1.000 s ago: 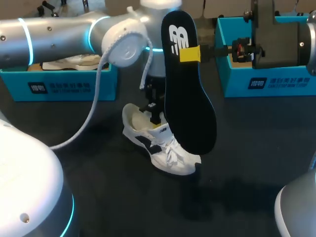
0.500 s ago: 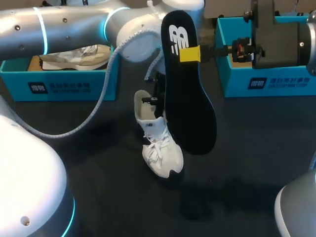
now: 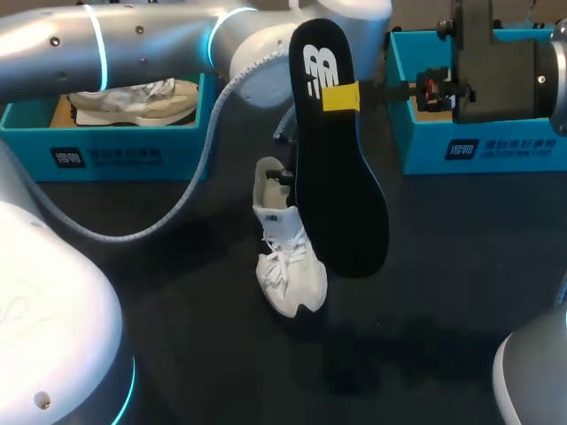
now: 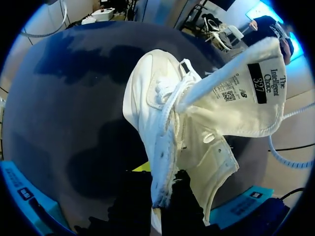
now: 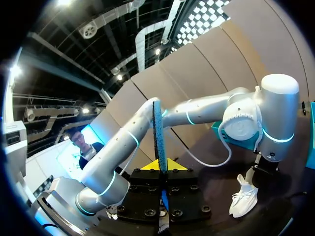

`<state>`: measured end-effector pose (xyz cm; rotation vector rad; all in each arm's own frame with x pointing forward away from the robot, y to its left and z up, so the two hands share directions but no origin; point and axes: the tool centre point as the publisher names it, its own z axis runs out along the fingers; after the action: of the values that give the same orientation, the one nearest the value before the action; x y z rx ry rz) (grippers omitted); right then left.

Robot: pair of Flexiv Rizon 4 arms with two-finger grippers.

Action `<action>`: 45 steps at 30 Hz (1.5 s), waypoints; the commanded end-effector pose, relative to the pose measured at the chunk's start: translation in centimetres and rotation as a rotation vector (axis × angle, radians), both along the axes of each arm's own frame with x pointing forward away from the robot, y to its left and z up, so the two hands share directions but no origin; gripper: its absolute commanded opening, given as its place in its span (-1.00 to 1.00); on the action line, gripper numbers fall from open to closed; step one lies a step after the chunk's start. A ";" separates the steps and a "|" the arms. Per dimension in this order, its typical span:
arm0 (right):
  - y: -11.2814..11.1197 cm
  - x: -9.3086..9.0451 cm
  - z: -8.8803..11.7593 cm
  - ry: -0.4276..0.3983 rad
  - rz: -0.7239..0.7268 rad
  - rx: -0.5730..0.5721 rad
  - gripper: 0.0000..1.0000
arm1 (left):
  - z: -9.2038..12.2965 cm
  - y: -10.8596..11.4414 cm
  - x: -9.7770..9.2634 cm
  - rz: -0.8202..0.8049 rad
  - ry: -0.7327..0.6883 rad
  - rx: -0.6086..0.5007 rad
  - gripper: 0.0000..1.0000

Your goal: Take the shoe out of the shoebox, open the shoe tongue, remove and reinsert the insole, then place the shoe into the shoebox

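The right gripper (image 3: 342, 96) is clenched on the insole (image 3: 341, 186), held upright above mid-worktop (image 3: 443, 292). The left gripper (image 4: 158, 192) grasps the shoe (image 3: 288, 266) by its collar, toe pointing near.

At the frame's centre the shoe (image 3: 285, 252) stands on the table (image 3: 443, 301), toe toward the bottom edge, its heel end held from above by the left gripper (image 3: 282, 175). Just right of it and overlapping it, the insole (image 3: 341, 186) hangs upright from the right gripper (image 3: 341, 95), which clamps it near its top. The left shoebox (image 3: 106, 158) sits at upper left with a second shoe (image 3: 133, 99) inside; the right shoebox (image 3: 478, 149) sits at upper right.
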<state>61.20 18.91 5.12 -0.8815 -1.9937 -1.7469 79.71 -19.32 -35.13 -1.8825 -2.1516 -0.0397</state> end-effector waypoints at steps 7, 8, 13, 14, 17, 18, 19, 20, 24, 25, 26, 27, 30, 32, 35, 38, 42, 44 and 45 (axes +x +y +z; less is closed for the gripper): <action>0.4 0.1 -0.1 0.001 -0.001 0.001 -1.00 | -1.8 -0.8 -0.6 -0.003 0.016 0.034 -1.00; 0.4 0.1 -0.1 0.001 -0.001 0.001 -1.00 | -2.0 -0.8 -0.5 0.002 0.017 0.036 -1.00; 0.4 0.1 -0.1 0.001 -0.001 0.001 -1.00 | -2.7 -0.8 -0.7 0.007 0.021 0.048 -1.00; 0.4 0.1 -0.1 0.001 -0.001 0.001 -1.00 | -2.8 -0.7 -0.8 0.006 0.023 0.049 -1.00; 0.4 0.1 -0.1 0.001 -0.001 0.001 -1.00 | -3.2 -0.6 -1.1 0.000 0.019 0.050 -1.00; 0.4 0.1 -0.1 0.001 -0.001 0.001 -1.00 | -3.3 -0.7 -1.2 0.007 0.016 0.051 -1.00; 0.4 0.1 -0.1 0.001 -0.001 0.001 -1.00 | -3.5 -0.8 -1.2 0.010 0.011 0.049 -1.00; 0.4 0.1 -0.1 0.001 -0.001 0.001 -1.00 | -3.5 -0.8 -1.3 0.012 0.012 0.051 -0.58; 0.4 0.1 -0.1 0.001 -0.001 0.001 -1.00 | -3.0 -1.1 -1.2 0.031 0.018 0.026 1.00; 0.4 0.1 -0.1 0.001 -0.001 0.001 -1.00 | -2.5 -1.1 -1.2 0.035 0.029 0.008 1.00; 0.4 0.1 -0.1 0.001 -0.001 0.001 -1.00 | -2.0 -1.2 -1.0 0.046 0.044 -0.008 1.00; 0.4 0.1 -0.1 0.001 -0.001 0.001 -1.00 | -1.5 -1.3 -0.8 0.050 0.056 -0.024 1.00; 0.4 0.1 -0.1 0.001 -0.001 0.001 -1.00 | 0.3 -2.0 -0.2 0.099 0.074 -0.093 1.00; 0.4 0.1 -0.1 0.001 -0.001 0.001 -1.00 | 1.5 -2.7 0.3 0.145 0.091 -0.146 1.00; 0.4 0.1 -0.1 0.001 -0.001 0.001 -1.00 | 3.9 -3.4 0.9 0.226 0.132 -0.234 1.00; 0.4 0.1 -0.1 0.001 -0.001 0.001 -1.00 | 6.5 -3.8 1.0 0.287 0.163 -0.334 1.00; 0.4 0.1 -0.1 0.001 -0.001 0.001 -1.00 | 9.0 -3.8 1.1 0.308 0.184 -0.424 1.00; 0.4 0.1 -0.1 0.001 -0.001 0.001 -1.00 | 9.9 -3.8 1.1 0.289 0.186 -0.442 1.00; 0.4 0.1 -0.1 0.001 -0.001 0.001 -1.00 | 10.1 -3.8 1.1 0.289 0.174 -0.461 1.00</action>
<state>61.20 18.91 5.12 -0.8815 -1.9937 -1.7469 81.09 -24.52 -25.94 -1.6590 -2.3464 0.6048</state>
